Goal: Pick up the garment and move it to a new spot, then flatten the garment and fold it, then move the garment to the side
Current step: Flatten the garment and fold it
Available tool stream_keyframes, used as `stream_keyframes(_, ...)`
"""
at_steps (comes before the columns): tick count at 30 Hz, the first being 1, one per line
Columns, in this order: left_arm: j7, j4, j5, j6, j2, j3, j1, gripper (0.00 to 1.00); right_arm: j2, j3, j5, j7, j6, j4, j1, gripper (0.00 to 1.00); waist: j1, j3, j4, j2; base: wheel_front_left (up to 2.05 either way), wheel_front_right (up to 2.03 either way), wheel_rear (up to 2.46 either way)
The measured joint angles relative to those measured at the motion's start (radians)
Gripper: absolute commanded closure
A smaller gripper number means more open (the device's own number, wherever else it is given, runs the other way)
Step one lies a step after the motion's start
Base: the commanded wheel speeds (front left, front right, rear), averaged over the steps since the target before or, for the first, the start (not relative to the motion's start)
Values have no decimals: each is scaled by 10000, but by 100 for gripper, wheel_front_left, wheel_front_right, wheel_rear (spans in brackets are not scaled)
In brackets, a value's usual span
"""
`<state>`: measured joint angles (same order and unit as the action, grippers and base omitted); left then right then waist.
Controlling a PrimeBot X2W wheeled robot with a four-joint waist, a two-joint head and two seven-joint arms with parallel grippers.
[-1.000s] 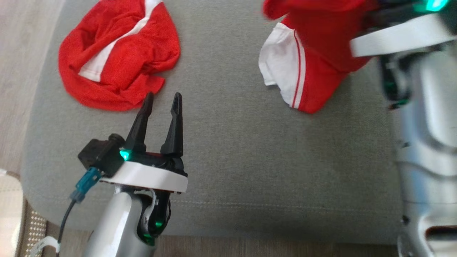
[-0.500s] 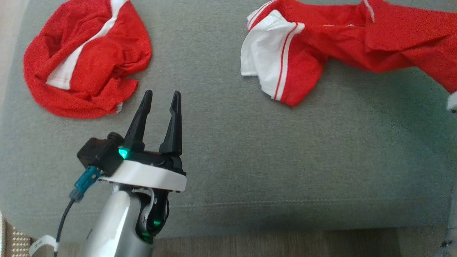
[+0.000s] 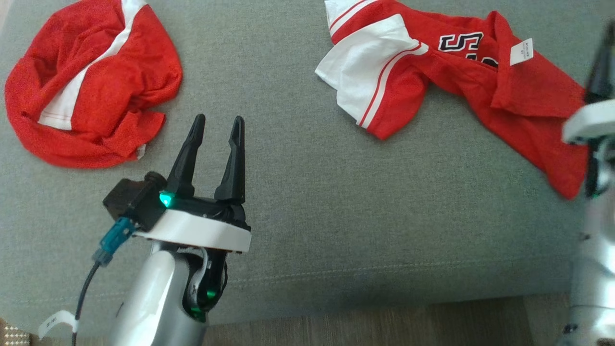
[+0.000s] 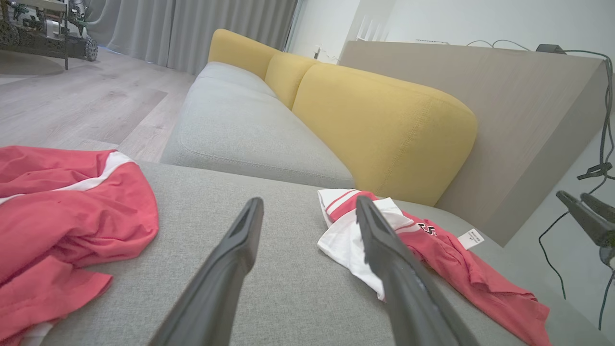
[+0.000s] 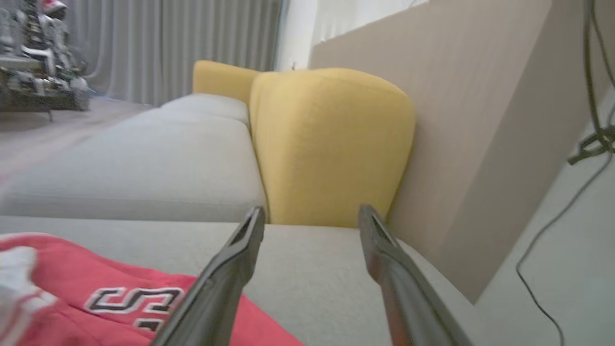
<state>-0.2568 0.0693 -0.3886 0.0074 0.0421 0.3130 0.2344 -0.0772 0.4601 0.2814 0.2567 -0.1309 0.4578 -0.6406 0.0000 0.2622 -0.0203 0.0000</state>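
Note:
The garment [image 3: 480, 91] is a red jersey with white sleeve panels and a dark printed number. It lies crumpled and partly spread on the grey sofa cushion [image 3: 336, 206], at the upper right of the head view. My right gripper [image 5: 311, 210] is open just above the garment's [image 5: 96, 298] right end, with nothing between its fingers. Its wrist [image 3: 588, 126] stands at the right edge of the head view. My left gripper [image 3: 218, 118] hovers open over bare cushion, left of the garment [image 4: 432, 240].
A second red and white garment [image 3: 96, 81] lies bunched at the cushion's far left. Yellow back cushions [image 4: 384, 129] and a wooden panel [image 4: 504, 120] stand behind the seat. Wooden floor [image 3: 384, 322] runs along the cushion's front edge.
My right gripper has opened and let go of the garment, which now lies spread out on the cushion. The camera has shifted. The left gripper has moved a little to the right over the cushion.

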Motion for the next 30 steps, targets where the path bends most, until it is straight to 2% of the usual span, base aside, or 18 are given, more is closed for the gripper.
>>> stream_keyframes(2, 0, 8, 0, -31, 0, 0, 0, 0, 69, -790, -502, 0, 0, -443, 112, 0, 0, -39, 8, 0, 0, 0, 0)
stream_keyframes(3, 0, 4, 0, -42, 0, -2, 0, 0, 105, -1576, -989, 0, 0, -930, 430, 0, 0, -66, 17, 0, 0, 0, 0)
stream_keyframes(5, 0, 0, 0, -42, 0, -2, 0, 0, 127, -2230, -1490, 0, 0, -1430, 922, 0, 0, -69, 31, 0, 0, 0, 0)
stream_keyframes(13, 0, -19, -15, -40, 0, -23, 0, 0, 165, -4048, -3045, 0, 0, -2813, 3050, 0, 0, -91, 9, 0, 0, 0, 0)
stream_keyframes(23, 0, 105, 21, -92, 0, -104, 10, 0, 186, -4466, -3434, 0, 0, -2913, 3336, 0, 0, 60, -354, 0, 0, 0, 0)
stream_keyframes(30, 0, 779, 658, -255, 0, 10, 540, 0, 188, -4614, -3645, 0, 0, -3081, 3322, 0, 0, 304, -925, 0, 0, 0, 0)
